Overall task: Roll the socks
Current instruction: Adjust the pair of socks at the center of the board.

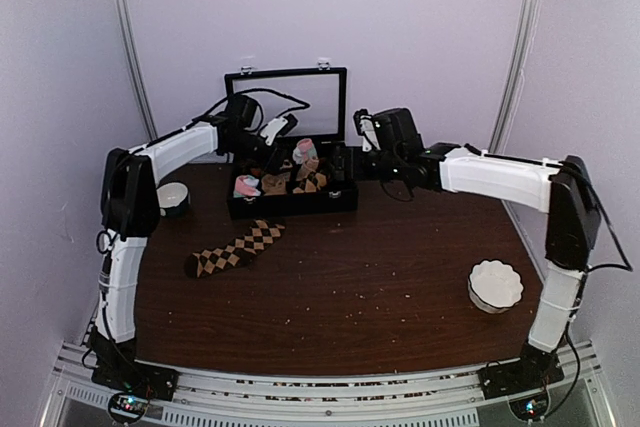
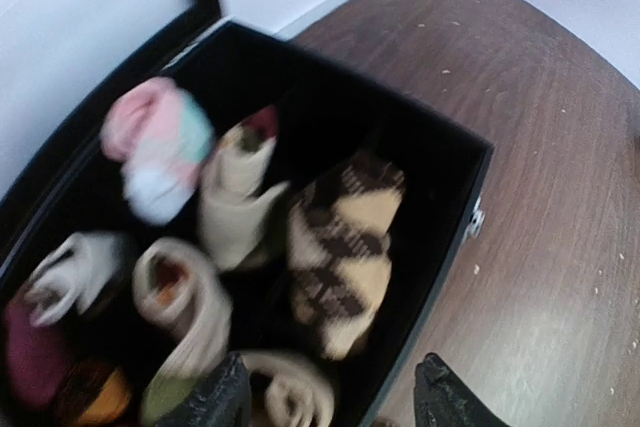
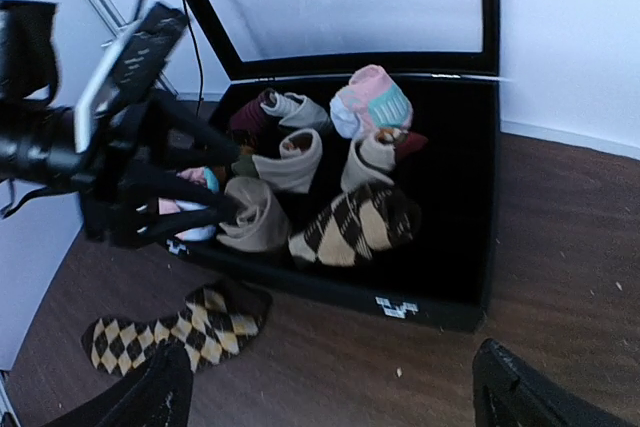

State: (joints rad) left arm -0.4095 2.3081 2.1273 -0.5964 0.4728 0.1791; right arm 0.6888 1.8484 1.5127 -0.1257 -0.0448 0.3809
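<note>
Upon the dark wooden table (image 1: 380, 277), a flat brown-and-tan argyle sock (image 1: 235, 250) is left for rolling, while the left gripper (image 2: 335, 387) and right gripper (image 3: 330, 372) are held empty, fingers apart.

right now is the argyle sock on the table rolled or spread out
Spread out: the argyle sock lies flat on the table, outside the black box.

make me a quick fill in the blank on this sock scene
____ argyle sock lies flat on the table.
The rolled argyle sock sits inside the black box, whose lid stands ____.
The left claw hangs above the box, holding ____.
The white fluted bowl stands nearer the ____ arm.
Missing: one; open; nothing; right.
</note>
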